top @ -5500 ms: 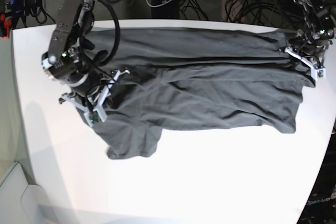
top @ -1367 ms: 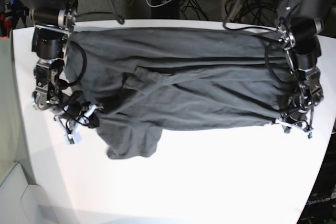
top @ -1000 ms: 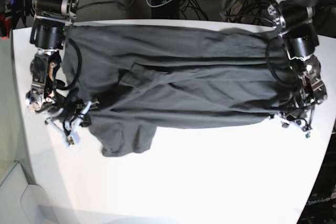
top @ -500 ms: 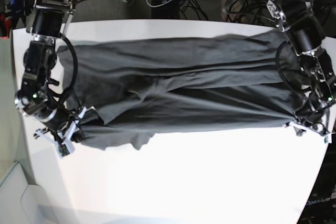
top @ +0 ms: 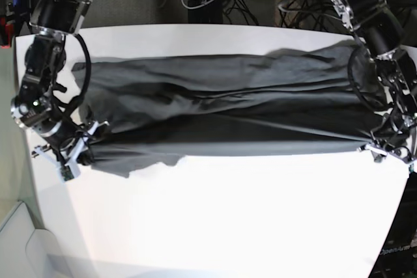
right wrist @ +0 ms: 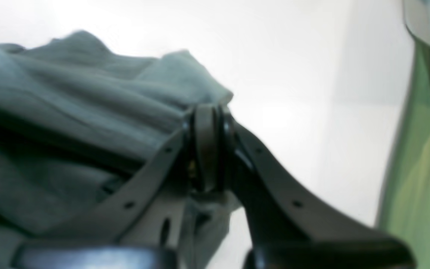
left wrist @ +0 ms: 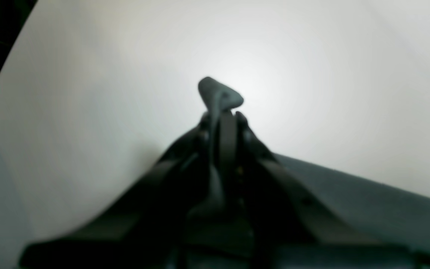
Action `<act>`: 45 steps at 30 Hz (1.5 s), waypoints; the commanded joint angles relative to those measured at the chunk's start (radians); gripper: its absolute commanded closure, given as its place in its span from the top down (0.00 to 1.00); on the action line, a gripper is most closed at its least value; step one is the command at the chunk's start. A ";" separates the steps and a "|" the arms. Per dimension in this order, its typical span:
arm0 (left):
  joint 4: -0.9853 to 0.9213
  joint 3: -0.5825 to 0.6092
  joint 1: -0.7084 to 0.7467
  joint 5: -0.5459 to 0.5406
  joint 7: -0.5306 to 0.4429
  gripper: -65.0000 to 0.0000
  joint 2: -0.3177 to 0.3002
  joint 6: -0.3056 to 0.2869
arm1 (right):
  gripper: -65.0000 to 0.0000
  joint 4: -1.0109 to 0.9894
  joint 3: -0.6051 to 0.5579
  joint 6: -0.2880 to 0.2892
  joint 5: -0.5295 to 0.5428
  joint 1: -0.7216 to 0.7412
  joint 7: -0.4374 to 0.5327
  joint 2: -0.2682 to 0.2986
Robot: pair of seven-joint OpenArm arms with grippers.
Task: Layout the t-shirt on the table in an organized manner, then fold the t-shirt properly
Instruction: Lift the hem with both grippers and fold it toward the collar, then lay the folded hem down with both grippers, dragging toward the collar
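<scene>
Both sets of fingers pinch the t-shirt [top: 228, 109]: left gripper [top: 384, 150] on one end, right gripper [top: 81, 144] on the other, cloth stretched across the table [top: 228, 226].

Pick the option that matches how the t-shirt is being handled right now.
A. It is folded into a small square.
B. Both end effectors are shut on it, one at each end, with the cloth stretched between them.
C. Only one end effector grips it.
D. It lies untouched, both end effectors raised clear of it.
B: the left end effector and right end effector each pinch an end of the t-shirt, which spans the table between them.
</scene>
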 commanded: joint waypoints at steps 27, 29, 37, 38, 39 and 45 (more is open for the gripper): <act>0.329 -0.061 0.124 -0.002 0.296 0.00 0.019 0.000 | 0.00 0.230 0.029 -0.007 0.036 -0.297 0.034 -0.029; 0.367 -0.061 0.144 -0.002 0.341 0.00 0.019 0.000 | 0.00 0.229 0.029 -0.007 0.032 -0.299 0.034 -0.029; 0.470 -0.061 0.253 0.000 0.382 0.00 0.020 0.000 | 0.00 0.221 0.029 -0.007 0.030 -0.302 0.034 -0.029; 0.471 -0.064 0.265 0.000 0.380 0.00 0.020 0.000 | 0.00 0.221 0.029 -0.007 0.030 -0.302 0.034 -0.029; 0.476 -0.078 0.282 0.000 0.380 0.00 0.020 0.000 | 0.00 0.221 0.029 -0.007 0.030 -0.302 0.034 -0.029; 0.424 -0.132 0.322 0.000 0.370 0.00 0.022 0.000 | 0.00 0.198 0.029 -0.007 0.030 -0.302 0.034 -0.029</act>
